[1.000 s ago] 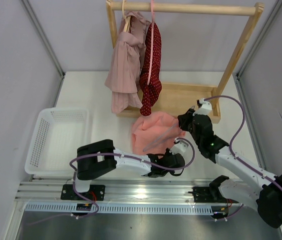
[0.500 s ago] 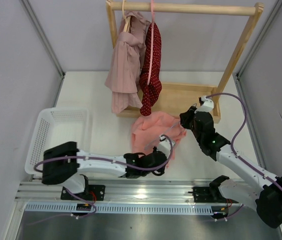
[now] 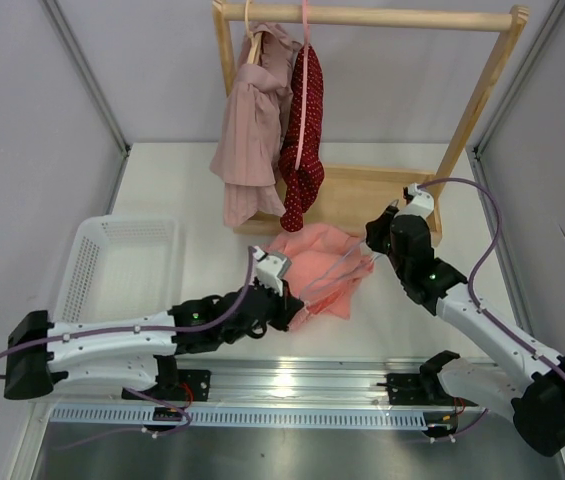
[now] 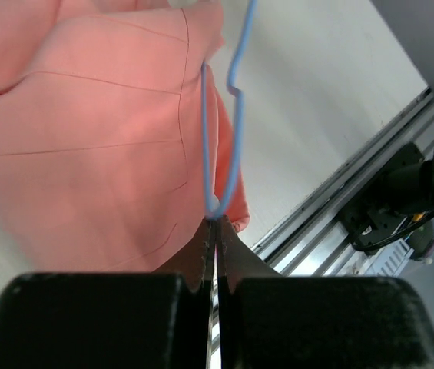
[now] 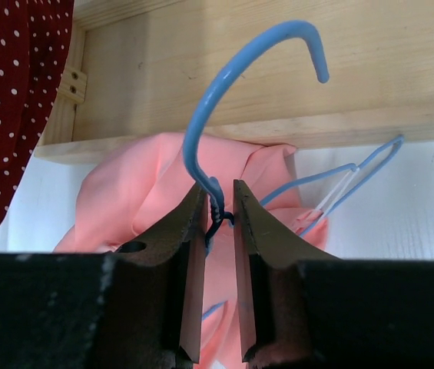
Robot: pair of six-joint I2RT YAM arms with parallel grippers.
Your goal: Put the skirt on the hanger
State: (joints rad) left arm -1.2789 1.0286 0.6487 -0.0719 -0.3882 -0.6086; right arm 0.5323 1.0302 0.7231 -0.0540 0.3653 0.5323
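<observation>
The salmon skirt (image 3: pixel 307 252) lies crumpled on the table in front of the rack's base. The light-blue hanger (image 3: pixel 340 263) lies across it, its wire partly inside the cloth. My left gripper (image 3: pixel 292 300) is at the skirt's near edge. In the left wrist view it (image 4: pixel 216 221) is shut on the skirt's edge, beside the end loop of the hanger (image 4: pixel 233 115). My right gripper (image 3: pixel 378 240) is at the skirt's right edge. In the right wrist view it (image 5: pixel 220 196) is shut on the hanger's twisted neck, below the hook (image 5: pixel 240 69), with the skirt (image 5: pixel 140 192) behind.
A white basket (image 3: pixel 112 280) stands at the left. The wooden rack (image 3: pixel 362 16) at the back holds a mauve striped garment (image 3: pixel 252 130) and a dark red dotted garment (image 3: pixel 305 150) on a pink hanger (image 3: pixel 305 60). Its wooden base (image 3: pixel 362 200) lies just behind the skirt.
My left arm has swung out to the left, and its gripper moved from the skirt's near right corner to its near left edge. The skirt stayed about where it was. The right gripper rose slightly.
</observation>
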